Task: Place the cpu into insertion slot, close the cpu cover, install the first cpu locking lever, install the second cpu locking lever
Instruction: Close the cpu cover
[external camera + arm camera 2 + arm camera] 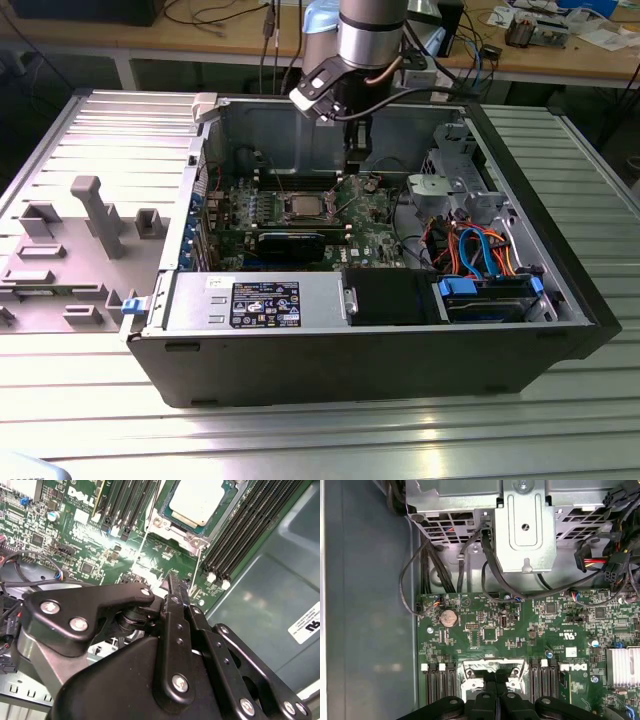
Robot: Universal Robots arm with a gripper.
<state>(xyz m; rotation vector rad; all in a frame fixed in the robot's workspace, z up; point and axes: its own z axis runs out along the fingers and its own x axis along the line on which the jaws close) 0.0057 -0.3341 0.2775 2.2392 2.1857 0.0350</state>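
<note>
Grey ribbed bench [300,440] is seen under an open computer case [350,350]. The cpu [197,500] is set in the insertion slot [165,524] on the green board [535,625]. The end effector [169,579] is closed, empty, held just beside the slot.

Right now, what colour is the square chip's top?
The small flat square cpu is dull silver-grey, best in the second wrist view.

Soft overhead light. Pale glare streaks the ribbed metal desk [300,440]. The computer case [400,350] is shadowed inside. The cpu [197,500] gleams white.
</note>
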